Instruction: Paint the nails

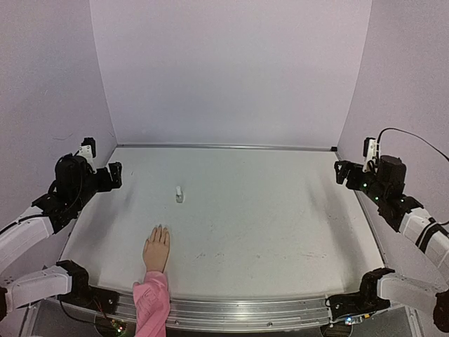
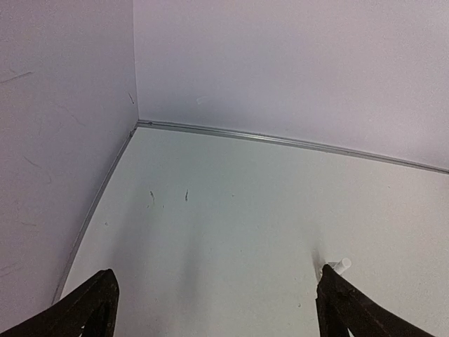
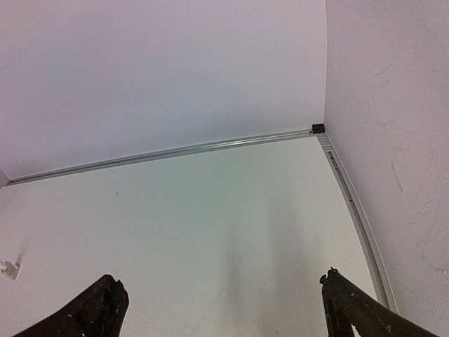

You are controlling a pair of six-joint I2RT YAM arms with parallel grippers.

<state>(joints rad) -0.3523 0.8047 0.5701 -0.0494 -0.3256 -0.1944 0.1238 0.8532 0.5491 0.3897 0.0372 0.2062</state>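
A small flesh-coloured mannequin hand with a pink sleeve lies flat at the near left of the table, fingers pointing away from me. Its nails are too small to tell apart from the skin. A small white bottle stands beyond it, mid-table; it also shows in the left wrist view and at the left edge of the right wrist view. My left gripper is open and empty, raised at the left side. My right gripper is open and empty, raised at the right side.
Pale walls close the table on the left, back and right, with a metal rail along the back edge. A metal strip runs along the near edge between the arm bases.
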